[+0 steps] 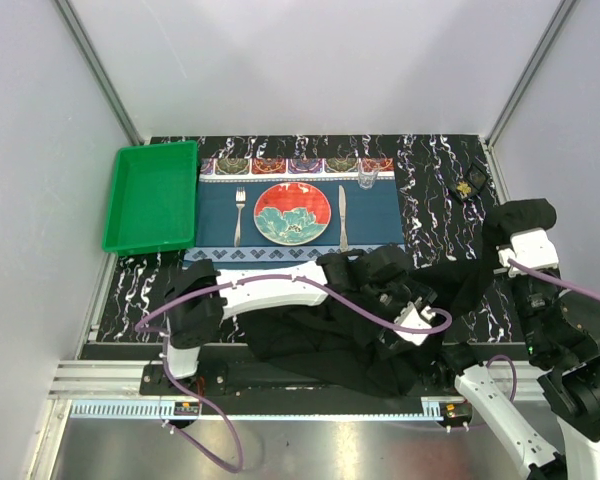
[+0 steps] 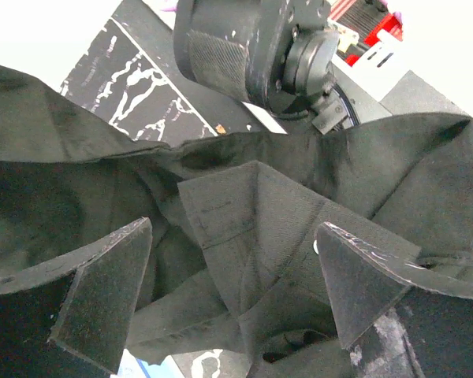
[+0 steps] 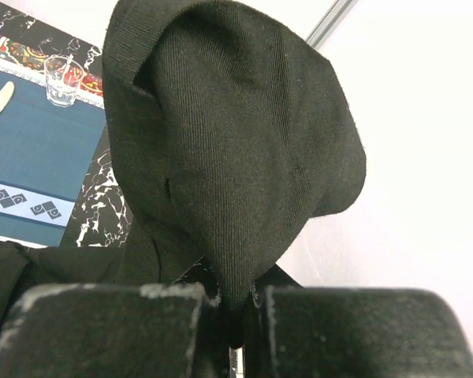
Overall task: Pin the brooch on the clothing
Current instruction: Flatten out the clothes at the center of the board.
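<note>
The shirt (image 1: 320, 340) is clamped in the clenched right claw (image 3: 236, 315) and held raised, probably for spreading. The left claw (image 2: 232, 291) is released, folds lying between its jaws. The brooch (image 1: 468, 186) lies beyond the right claw.

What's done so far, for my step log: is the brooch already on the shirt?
No, the brooch lies on the table near its far right corner, apart from the shirt.

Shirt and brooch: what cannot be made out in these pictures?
brooch: too small in the top view to show its pin; outside both wrist views.
shirt: front, collar and sleeves lost among its own folds, all views.
right gripper: covered by draped cloth in the top view.
</note>
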{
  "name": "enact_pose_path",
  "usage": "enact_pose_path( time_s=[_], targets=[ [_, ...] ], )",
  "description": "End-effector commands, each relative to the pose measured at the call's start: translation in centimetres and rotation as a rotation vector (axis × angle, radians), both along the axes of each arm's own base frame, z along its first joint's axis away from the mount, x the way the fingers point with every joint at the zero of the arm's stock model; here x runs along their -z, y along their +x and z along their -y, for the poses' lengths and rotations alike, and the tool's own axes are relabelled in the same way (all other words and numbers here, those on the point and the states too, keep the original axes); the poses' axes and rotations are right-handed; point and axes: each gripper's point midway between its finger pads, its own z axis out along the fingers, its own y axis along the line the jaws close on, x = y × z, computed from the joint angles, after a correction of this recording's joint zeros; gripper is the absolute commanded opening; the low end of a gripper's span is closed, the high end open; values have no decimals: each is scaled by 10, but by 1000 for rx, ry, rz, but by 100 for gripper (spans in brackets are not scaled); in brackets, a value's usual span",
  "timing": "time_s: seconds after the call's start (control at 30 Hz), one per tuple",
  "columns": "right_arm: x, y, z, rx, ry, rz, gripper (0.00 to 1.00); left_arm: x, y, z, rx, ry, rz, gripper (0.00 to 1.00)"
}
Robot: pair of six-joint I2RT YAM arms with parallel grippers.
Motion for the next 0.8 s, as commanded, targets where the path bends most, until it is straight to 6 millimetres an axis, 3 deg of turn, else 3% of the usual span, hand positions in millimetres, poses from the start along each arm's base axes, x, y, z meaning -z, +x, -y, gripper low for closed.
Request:
enact_pose_path(
  time_s=[0.0, 0.17, 0.4, 0.47, 0.5, 0.53, 0.63, 0.67, 0.7, 0.73, 0.77],
  targets=[
    [-24, 0, -1, 1, 46, 69, 0, -2, -4, 7, 65, 13, 20, 92],
    [-26, -1, 0, 1, 49, 78, 0, 29, -13, 3, 86, 101, 28, 93],
    [-26, -1, -1, -1, 53, 81, 0, 56, -22, 2, 97, 201, 26, 89],
    [-26, -1, 0, 4, 53, 81, 0, 59, -23, 4, 99, 216, 27, 82],
    [-27, -1, 0, 2, 54, 82, 0, 62, -22, 5, 98, 224, 27, 77],
    [-27, -2, 0, 1, 55, 85, 0, 63, -23, 5, 98, 232, 26, 62],
    [-26, -1, 0, 7, 51, 79, 0, 59, -21, 10, 85, 225, 29, 40],
    [-25, -1, 1, 8, 49, 78, 0, 55, -20, 12, 78, 218, 33, 20],
    [-25, -1, 1, 8, 48, 79, 0, 48, -20, 12, 71, 211, 35, 9],
    [-25, -2, 2, 11, 46, 79, 0, 41, -18, 13, 56, 199, 37, 0],
    [-24, -2, 2, 11, 44, 78, 0, 32, -16, 13, 19, 198, 16, 0]
  ],
)
